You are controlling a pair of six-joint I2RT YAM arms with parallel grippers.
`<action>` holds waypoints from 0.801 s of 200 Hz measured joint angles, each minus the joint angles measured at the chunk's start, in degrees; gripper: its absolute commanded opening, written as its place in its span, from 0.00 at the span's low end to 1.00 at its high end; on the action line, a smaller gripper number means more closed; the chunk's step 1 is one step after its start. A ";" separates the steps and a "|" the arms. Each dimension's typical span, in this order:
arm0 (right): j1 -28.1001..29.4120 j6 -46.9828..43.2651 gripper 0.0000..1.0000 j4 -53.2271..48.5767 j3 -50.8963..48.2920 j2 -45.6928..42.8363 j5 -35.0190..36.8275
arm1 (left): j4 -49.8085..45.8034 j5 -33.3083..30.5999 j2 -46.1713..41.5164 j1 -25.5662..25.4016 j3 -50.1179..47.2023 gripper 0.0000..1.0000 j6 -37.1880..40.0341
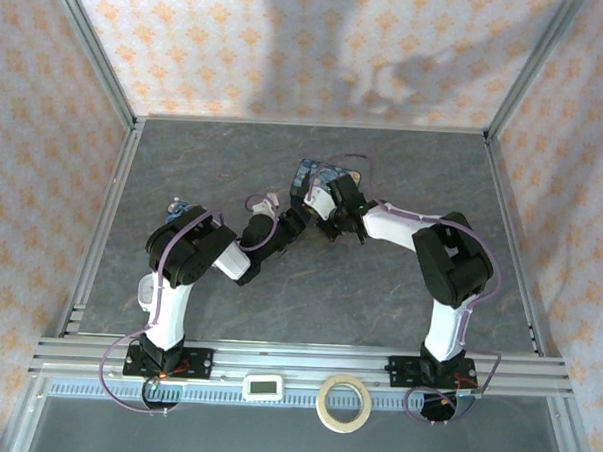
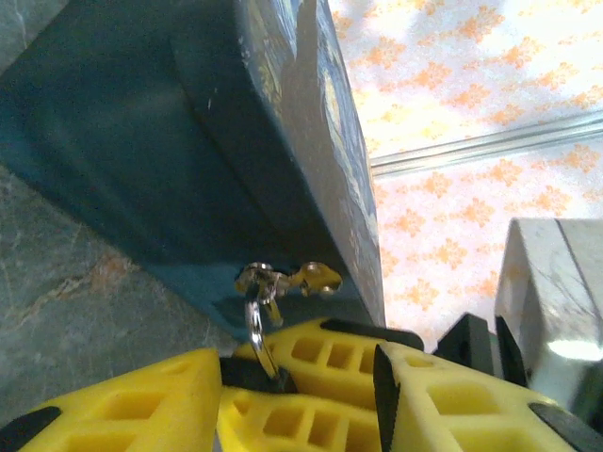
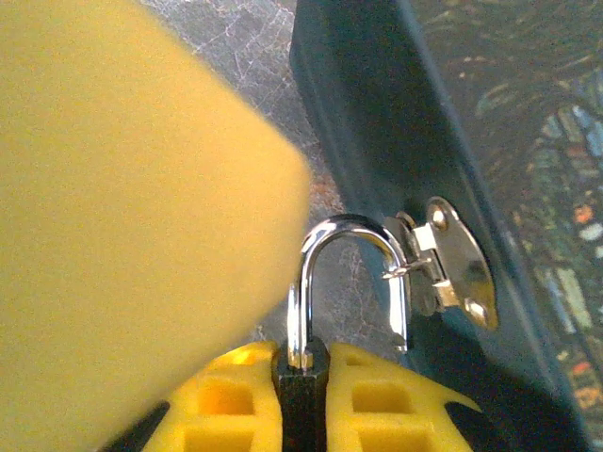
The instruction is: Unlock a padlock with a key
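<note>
- Right wrist: the right end effector point(image 3: 303, 358) is clamped on the dark body of the padlock point(image 3: 301, 395), with a yellow finger point(image 3: 386, 405) on each side and the shackle pointing up
- The chrome shackle point(image 3: 349, 231) arches just beside the blue tin box point(image 3: 377, 122); its leg on the tin's side passes through the loop of the silvery hasp point(image 3: 459, 264) fixed to the tin's wall
- That leg seems to end clear of the padlock body, though the finger in front makes this hard to judge
- A blurred yellow mass point(image 3: 122, 217) close to the lens covers the left of this view
- Left wrist: the left end effector point(image 2: 300, 363) has its jaws part-way apart, its two yellow fingers point(image 2: 122, 405) flanking the other arm's fingers and the shackle, which hangs from the hasp at the tin's lower edge
- Top external: both arms reach inward and meet near the middle of the grey counter point(image 1: 234, 163), right by the tin
</note>
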 measured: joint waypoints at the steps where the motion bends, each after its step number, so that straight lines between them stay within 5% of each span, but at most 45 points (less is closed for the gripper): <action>1: 0.00 0.00 0.00 0.00 0.00 0.00 -0.02 | -0.02 -0.02 0.04 0.02 0.04 0.40 -0.02; 81: 0.00 0.26 0.00 0.52 -0.57 -0.02 -1.75 | -1.44 -0.59 3.50 -0.63 3.54 0.24 -0.87; 119: 0.00 0.90 0.00 1.18 -1.31 -0.04 -2.54 | -2.19 -0.50 4.35 -0.63 4.57 0.00 -0.94; 141: -0.15 1.55 0.00 1.62 -1.49 -0.09 -2.58 | -2.16 -0.63 4.35 -0.63 4.66 0.00 -1.25; 160: -0.15 2.93 0.23 2.78 -2.69 -0.85 -2.56 | -2.10 -0.52 4.35 -0.63 4.66 0.00 -1.29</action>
